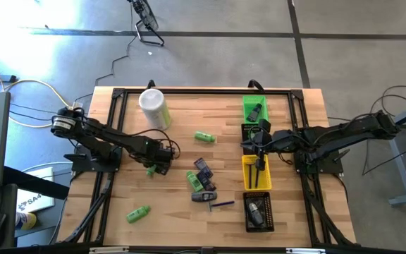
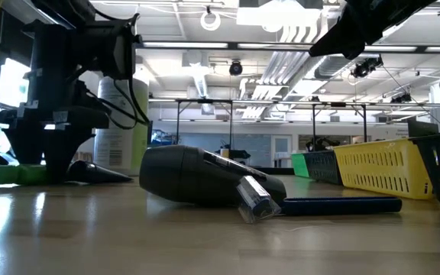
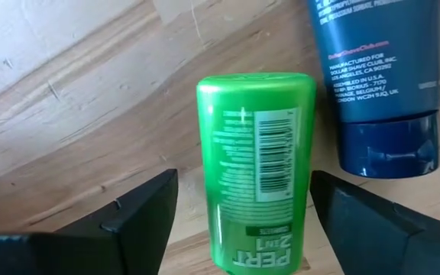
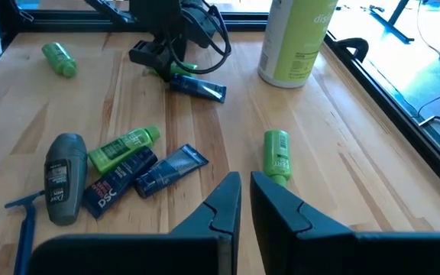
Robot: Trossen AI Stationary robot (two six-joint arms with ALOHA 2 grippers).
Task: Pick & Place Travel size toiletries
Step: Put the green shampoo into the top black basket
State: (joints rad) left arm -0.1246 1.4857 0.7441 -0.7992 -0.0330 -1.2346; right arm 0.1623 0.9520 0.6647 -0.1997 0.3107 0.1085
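A bright green mini bottle (image 3: 254, 160) lies on the table between the open fingers of my left gripper (image 3: 243, 183), with a gap on each side. In the high view this gripper (image 1: 157, 159) is left of centre, pointing down over the bottle (image 1: 150, 170). A dark blue tube (image 3: 380, 84) lies right beside the bottle. More toiletries lie loose: a green bottle (image 1: 204, 137), another (image 1: 138, 213), and a cluster of tubes and bottles (image 1: 201, 180). My right gripper (image 4: 244, 200) hangs shut and empty over the row of bins (image 1: 258, 144).
A large pale-green canister (image 1: 154, 106) stands at the far left. Green (image 1: 254, 109), yellow (image 1: 256, 171) and black (image 1: 258, 212) bins line the right side. A blue razor (image 1: 220, 204) lies near the cluster. A black frame rail (image 1: 189, 92) edges the table.
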